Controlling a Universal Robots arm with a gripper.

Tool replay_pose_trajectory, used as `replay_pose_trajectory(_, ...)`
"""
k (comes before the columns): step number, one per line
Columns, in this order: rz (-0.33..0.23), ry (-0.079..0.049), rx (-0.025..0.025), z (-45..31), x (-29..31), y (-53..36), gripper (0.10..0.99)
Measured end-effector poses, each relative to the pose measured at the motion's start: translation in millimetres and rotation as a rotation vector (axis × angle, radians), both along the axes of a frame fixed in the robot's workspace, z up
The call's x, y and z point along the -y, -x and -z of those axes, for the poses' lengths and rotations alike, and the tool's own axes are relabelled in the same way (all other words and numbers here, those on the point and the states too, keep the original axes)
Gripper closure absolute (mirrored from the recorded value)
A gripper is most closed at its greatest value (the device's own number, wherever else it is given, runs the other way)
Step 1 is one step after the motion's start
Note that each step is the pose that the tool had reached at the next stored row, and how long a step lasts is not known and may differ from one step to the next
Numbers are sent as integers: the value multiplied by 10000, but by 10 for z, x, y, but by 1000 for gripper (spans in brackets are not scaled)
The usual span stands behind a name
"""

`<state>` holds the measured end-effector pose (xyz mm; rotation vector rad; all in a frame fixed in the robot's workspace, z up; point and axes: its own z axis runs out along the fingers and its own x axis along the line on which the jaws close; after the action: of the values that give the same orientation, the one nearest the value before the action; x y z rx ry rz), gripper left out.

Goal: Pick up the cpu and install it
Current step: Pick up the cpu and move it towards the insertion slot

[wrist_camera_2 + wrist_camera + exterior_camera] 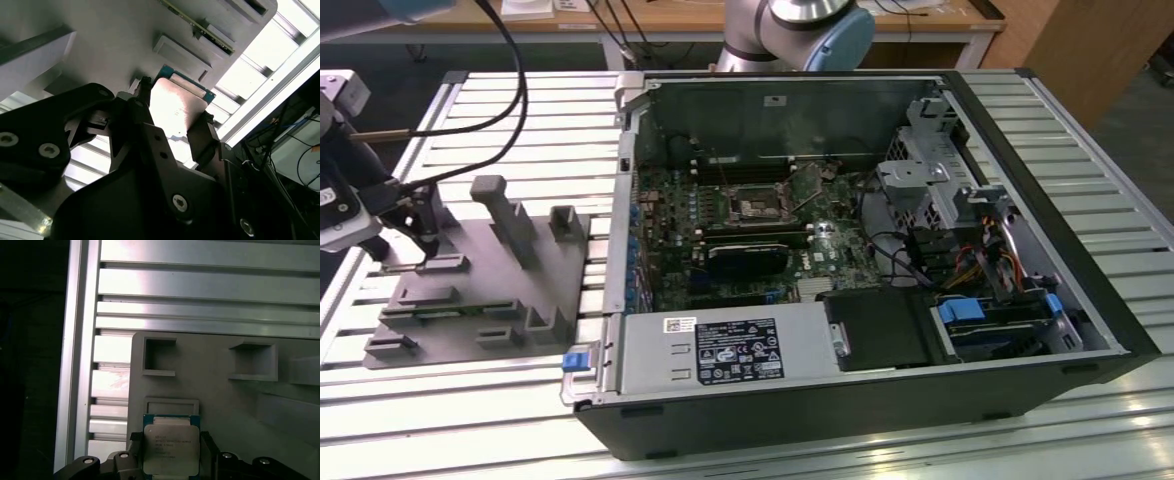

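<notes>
1. Slatted aluminium forms the desk [480, 425]. A grey fixture block [467, 300] lies near its edge at the exterior view's left, and an open computer case [854, 410] takes up the middle.
2. Over the fixture block, the tool [171, 440] has closed in on the cpu [171, 455], with a finger [200, 140] against each of two opposite edges and the silver lid facing up between them. The hold is on thin edges only, so a jolt or a slight tilt could let the chip twist or slip in the grasp.
3. The cpu sits low over the block, beside a shallow raised frame [171, 405], and I cannot tell whether it has lifted clear. If a corner catches there, the chip could be levered out of the grip and fall onto the block or into a gap between the slats.
4. Tall posts [498, 205] on the fixture block stand close to the tool — a sideways move made too low could strike one.
5. Black cables [520, 90] loop from the arm up above the desk, short of the case's near wall. They could drag or snag along that wall.
6. Inside the case, the socket [758, 207] lies well apart from the tool, among crowded board parts. A chip turned in the grasp would likely meet it misaligned — and forcing it could damage the contacts.
</notes>
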<state>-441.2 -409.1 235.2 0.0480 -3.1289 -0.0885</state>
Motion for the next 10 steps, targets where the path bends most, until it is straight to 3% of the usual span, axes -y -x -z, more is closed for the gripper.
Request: replay_pose_trajectory(10,0,-1,1,-70,0,0,545)
